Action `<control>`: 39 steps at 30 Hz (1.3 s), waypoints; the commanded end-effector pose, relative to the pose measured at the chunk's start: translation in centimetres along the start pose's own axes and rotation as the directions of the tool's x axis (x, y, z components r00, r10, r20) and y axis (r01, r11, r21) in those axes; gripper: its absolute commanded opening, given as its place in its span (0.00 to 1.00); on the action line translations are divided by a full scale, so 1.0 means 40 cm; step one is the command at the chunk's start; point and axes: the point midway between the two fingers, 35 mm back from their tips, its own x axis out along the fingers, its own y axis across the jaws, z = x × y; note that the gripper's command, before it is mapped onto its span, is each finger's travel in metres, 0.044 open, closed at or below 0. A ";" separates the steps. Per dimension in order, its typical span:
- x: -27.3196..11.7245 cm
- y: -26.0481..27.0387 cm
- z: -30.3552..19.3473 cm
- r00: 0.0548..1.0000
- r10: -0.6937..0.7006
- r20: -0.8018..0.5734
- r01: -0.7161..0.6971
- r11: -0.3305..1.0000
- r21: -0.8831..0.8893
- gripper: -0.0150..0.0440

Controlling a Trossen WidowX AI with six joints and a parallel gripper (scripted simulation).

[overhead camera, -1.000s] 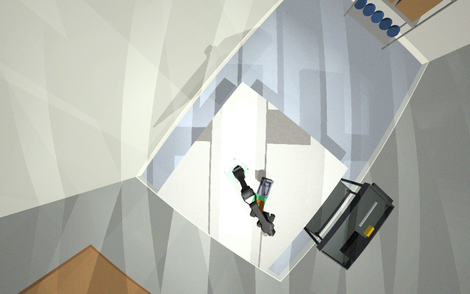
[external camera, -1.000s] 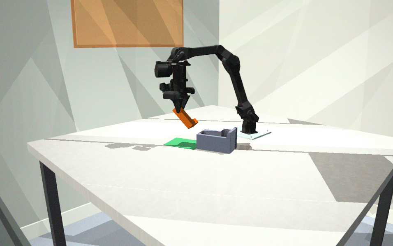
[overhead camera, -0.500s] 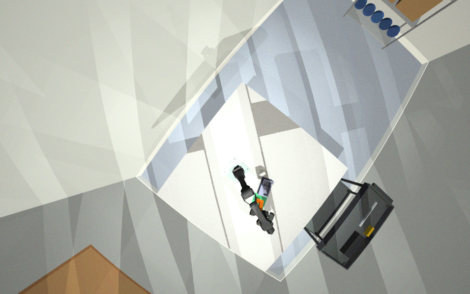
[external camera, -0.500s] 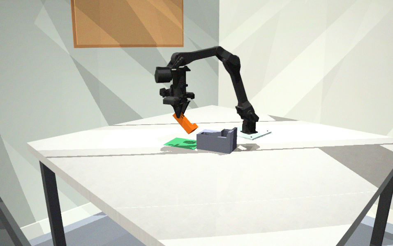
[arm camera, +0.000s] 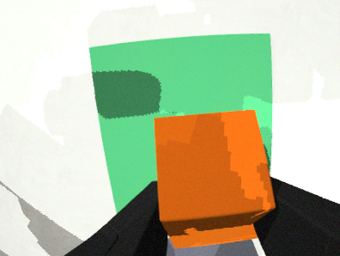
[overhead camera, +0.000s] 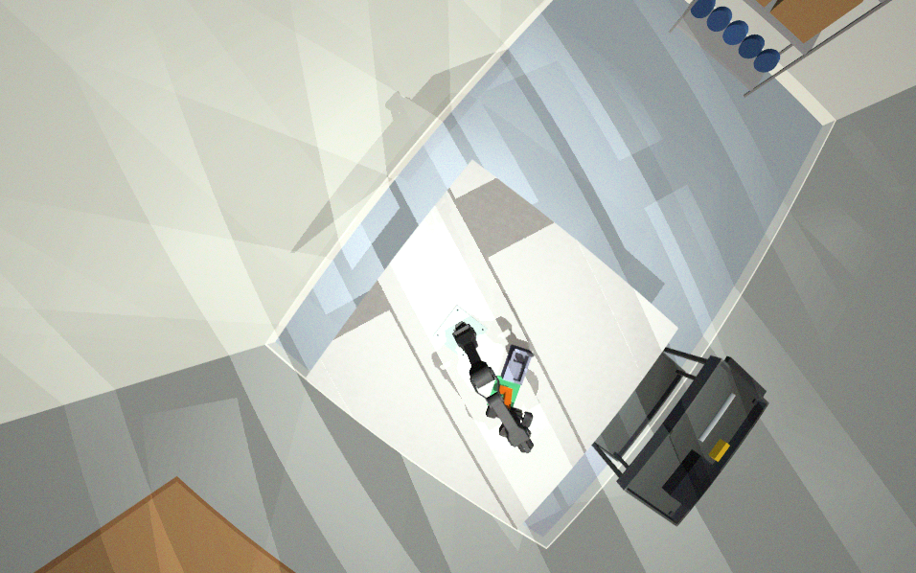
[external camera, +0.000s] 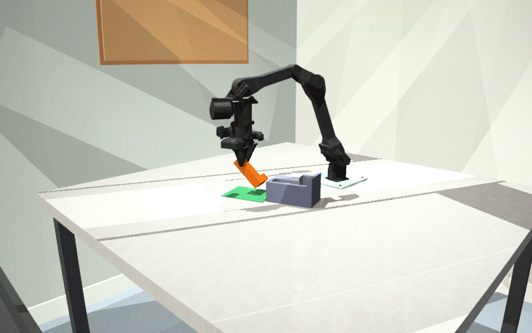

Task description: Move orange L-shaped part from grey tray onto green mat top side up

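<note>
Over green mat (external camera: 244,194), arched arm (external camera: 314,98), gripper (external camera: 245,156) down.

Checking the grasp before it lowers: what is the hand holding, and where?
The hand pinches the orange L-shaped part by its upper end; the rest hangs tilted.

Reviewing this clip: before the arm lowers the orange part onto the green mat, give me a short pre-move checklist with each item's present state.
1. Gripper shut on orange L-shaped part: ok.
2. Part out of the grey tray pocket: ok.
3. Part above the flat green mat: ok, both wrist and exterior views agree.
4. Part level for a flat set-down: not ok, it hangs tilted, L-shaped end lowest.
5. Top side up: cannot tell.
6. Lower end free of the tray wall: cannot tell, they look close in the exterior view.
</note>
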 end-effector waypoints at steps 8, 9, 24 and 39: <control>0.046 -0.001 -0.002 1.000 0.001 -0.004 -0.001 1.000 -0.003 0.25; 0.050 -0.001 -0.002 1.000 0.001 -0.004 -0.001 1.000 -0.003 0.25; 0.059 -0.002 -0.002 1.000 -0.002 -0.002 0.002 1.000 0.000 0.25; -0.031 0.006 0.005 1.000 -0.001 -0.002 0.001 1.000 -0.001 0.92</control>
